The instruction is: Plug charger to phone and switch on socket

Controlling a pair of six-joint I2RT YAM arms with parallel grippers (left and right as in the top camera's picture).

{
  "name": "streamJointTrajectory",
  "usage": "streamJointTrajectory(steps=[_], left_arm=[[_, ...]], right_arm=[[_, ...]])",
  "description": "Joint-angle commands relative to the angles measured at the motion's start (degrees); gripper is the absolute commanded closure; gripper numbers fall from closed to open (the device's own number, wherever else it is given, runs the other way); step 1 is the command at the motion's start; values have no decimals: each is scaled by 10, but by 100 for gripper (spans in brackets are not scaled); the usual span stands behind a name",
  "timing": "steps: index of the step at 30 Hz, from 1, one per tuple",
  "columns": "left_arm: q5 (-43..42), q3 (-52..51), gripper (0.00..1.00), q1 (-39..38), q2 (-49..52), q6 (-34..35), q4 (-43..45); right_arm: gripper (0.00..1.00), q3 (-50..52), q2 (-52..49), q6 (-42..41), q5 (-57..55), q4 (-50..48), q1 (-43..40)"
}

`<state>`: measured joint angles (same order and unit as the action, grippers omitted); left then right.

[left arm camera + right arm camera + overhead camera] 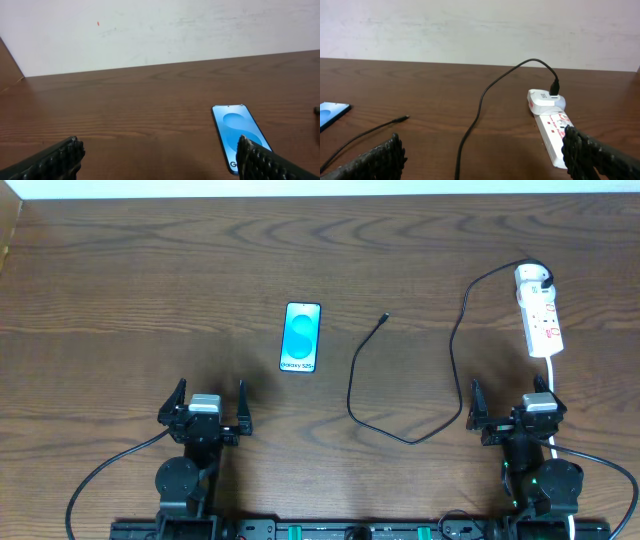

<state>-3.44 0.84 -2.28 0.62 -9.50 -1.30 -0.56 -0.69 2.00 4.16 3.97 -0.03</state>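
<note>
The phone (302,337) lies flat at the table's middle, light blue screen up; it also shows in the left wrist view (237,135) and at the left edge of the right wrist view (330,114). The black charger cable (400,430) loops from a white plug on the white socket strip (540,315) to its free connector (385,317), right of the phone. The right wrist view shows the cable (475,120), connector (402,119) and strip (550,127). My left gripper (205,408) (160,157) is open and empty, near the front edge. My right gripper (518,408) (482,152) is open and empty, just before the strip.
The strip's white cord (553,375) runs down past my right gripper. The brown wooden table (120,300) ends at a white wall at the back. A table edge shows at the far left (8,240).
</note>
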Motion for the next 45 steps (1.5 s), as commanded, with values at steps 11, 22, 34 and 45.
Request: streamJointTrajectory(steps=[11, 22, 34, 45], left_arm=[[5, -6, 1, 3, -3, -10, -25], [5, -6, 1, 3, -3, -10, -25], [5, -6, 1, 3, -3, -10, -19], [5, -6, 1, 3, -3, -10, -15]], right_arm=[[1, 2, 3, 4, -4, 1, 5], [1, 2, 3, 4, -4, 1, 5], [1, 2, 3, 4, -4, 1, 5], [1, 2, 3, 4, -4, 1, 5]])
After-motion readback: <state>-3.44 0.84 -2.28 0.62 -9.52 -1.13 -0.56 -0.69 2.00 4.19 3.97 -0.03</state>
